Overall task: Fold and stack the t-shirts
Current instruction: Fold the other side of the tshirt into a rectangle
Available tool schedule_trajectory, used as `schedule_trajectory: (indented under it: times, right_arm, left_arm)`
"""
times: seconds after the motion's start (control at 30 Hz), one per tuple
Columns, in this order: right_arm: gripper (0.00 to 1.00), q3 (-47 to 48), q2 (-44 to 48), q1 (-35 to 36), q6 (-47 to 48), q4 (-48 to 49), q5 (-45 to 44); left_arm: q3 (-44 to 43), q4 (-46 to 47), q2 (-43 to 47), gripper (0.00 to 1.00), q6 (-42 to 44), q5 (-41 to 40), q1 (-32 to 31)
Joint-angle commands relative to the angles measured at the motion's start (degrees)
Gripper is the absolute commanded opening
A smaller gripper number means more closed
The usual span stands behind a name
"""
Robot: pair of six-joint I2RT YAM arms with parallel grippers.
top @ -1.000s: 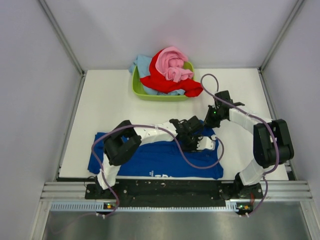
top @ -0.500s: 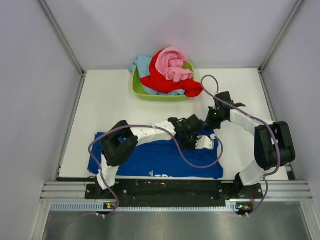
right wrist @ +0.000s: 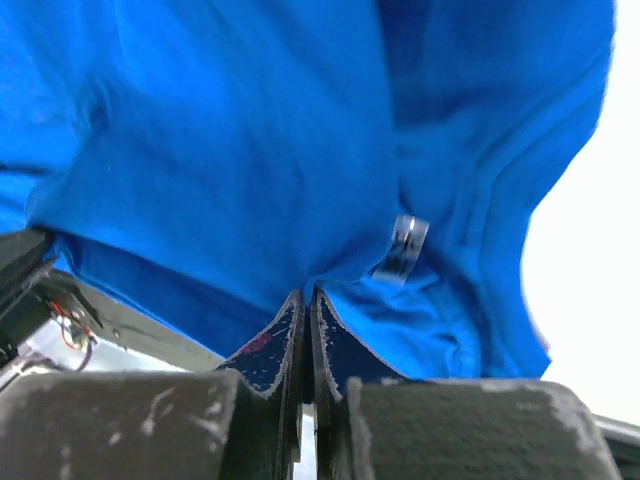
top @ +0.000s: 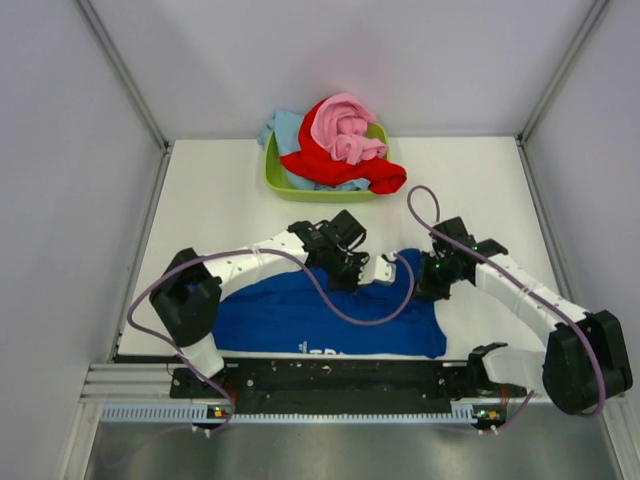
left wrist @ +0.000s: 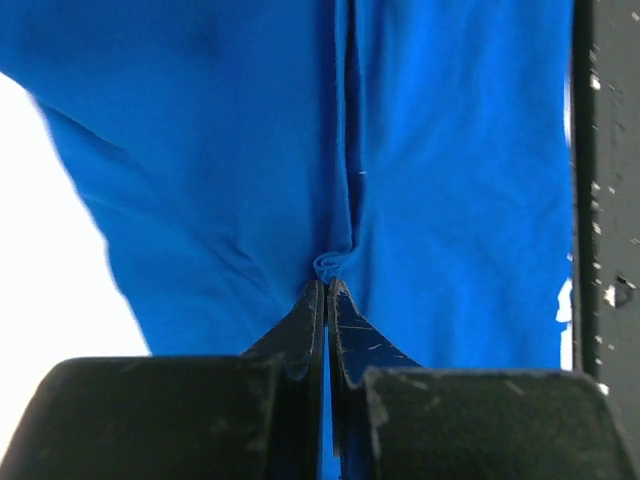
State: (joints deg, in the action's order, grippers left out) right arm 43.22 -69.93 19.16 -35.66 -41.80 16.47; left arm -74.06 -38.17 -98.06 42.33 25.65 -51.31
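Observation:
The royal blue t-shirt lies on the white table near the front edge, with white lettering at its near hem. My left gripper is over its far middle, shut on a pinched fold of the blue cloth. My right gripper is at the shirt's right end, shut on the blue cloth beside a small sewn label. The red shirt, pink shirt and light blue shirt are heaped at the back.
The heap sits in a lime green tub at the table's back middle. A black strip runs along the front edge and also shows in the left wrist view. Purple cables loop over both arms.
My left arm has swung left and its gripper moved left and back with the cloth. The shirt's left end has drawn in. My right gripper moved nearer.

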Motion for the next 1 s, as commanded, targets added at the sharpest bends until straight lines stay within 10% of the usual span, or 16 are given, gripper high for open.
schedule_trajectory:
  times: [0.0,0.53,0.67,0.8,0.97]
  right_arm:
    - [0.0,-2.5,4.2,5.7,-7.7,-5.0,0.4]
    - [0.01,-7.7,2.4,8.0,-8.8,-5.5,0.9]
    - [0.28,-8.9,1.3,8.0,-8.8,-5.1,1.9]
    - [0.47,-8.9,1.5,7.2,-9.6,-5.5,5.2]
    - [0.5,1.1,1.9,6.2,-7.9,-6.9,-2.4]
  left_arm:
    - [3.0,-2.4,1.7,0.0,1.9,4.8,0.3]
    - [6.0,-4.0,-0.6,0.0,6.0,7.3,1.0]
    - [5.2,-5.9,-2.7,0.0,7.7,6.6,0.9]
    - [-1.5,-16.6,-3.4,0.59,9.8,8.7,-0.5]
    - [-2.8,-18.9,3.0,0.6,8.0,7.1,1.7]
